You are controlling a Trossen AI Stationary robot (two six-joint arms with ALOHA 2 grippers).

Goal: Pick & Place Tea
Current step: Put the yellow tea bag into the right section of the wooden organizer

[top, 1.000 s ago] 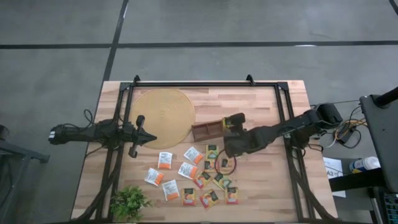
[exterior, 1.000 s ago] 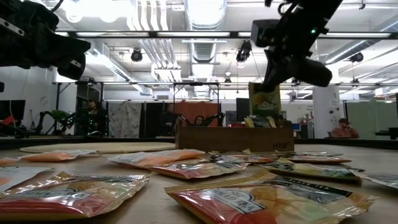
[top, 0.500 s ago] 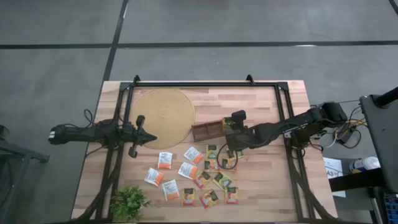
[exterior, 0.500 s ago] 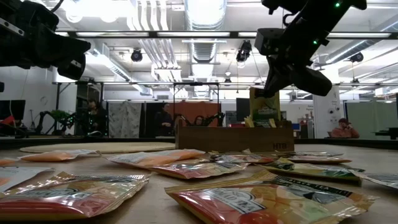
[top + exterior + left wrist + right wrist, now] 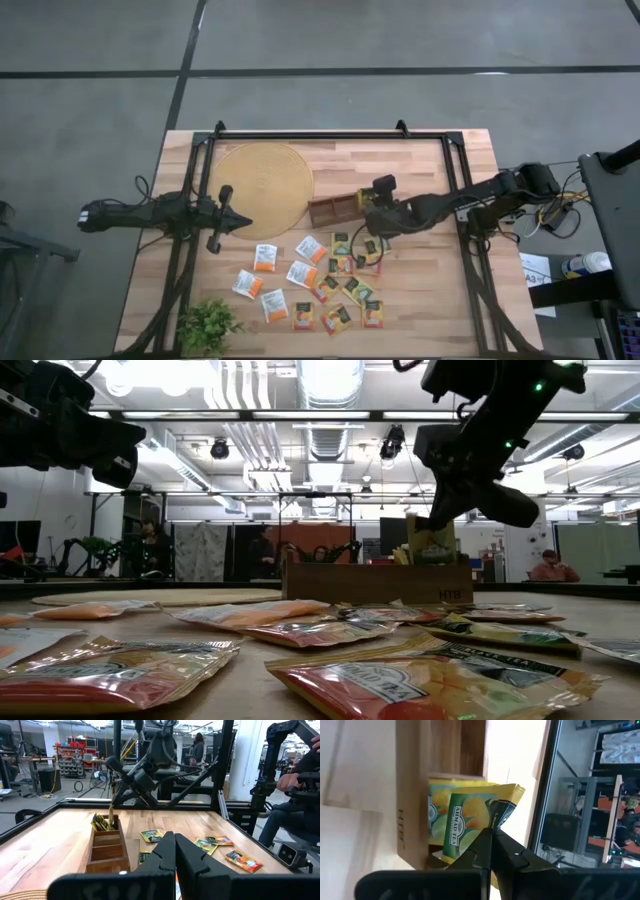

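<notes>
A brown wooden compartment tray [image 5: 333, 209] lies mid-table. Its right end compartment [image 5: 103, 823] holds green and yellow tea sachets standing on edge. My right gripper [image 5: 372, 203] hangs over that compartment, shut on one green and yellow sachet [image 5: 469, 820], which also shows in the low view [image 5: 431, 541]. Several more tea sachets [image 5: 318, 285], orange, white and green, lie flat on the table nearer the front edge. My left gripper [image 5: 246, 222] waits shut at the table's left, level and above the tabletop, touching nothing. My right gripper pinches the sachet's upper edge [image 5: 496, 818] between its two shut fingers. The fingers come slanting down from the table's right. The sachet hangs upright below the fingers, its lower end [image 5: 430, 557] down in the tray's right end compartment beside the sachets standing there.
A round woven mat [image 5: 262, 184] lies at the far left of the table, next to the tray's left end. A small leafy plant [image 5: 208, 325] stands at the near left corner. Black frame rails [image 5: 466, 215] run along the table's sides and far edge.
My right gripper has kept the sachet over the tray's right end and sunk a little. The sachet stays upright, and its lower end now dips behind the tray's wall.
</notes>
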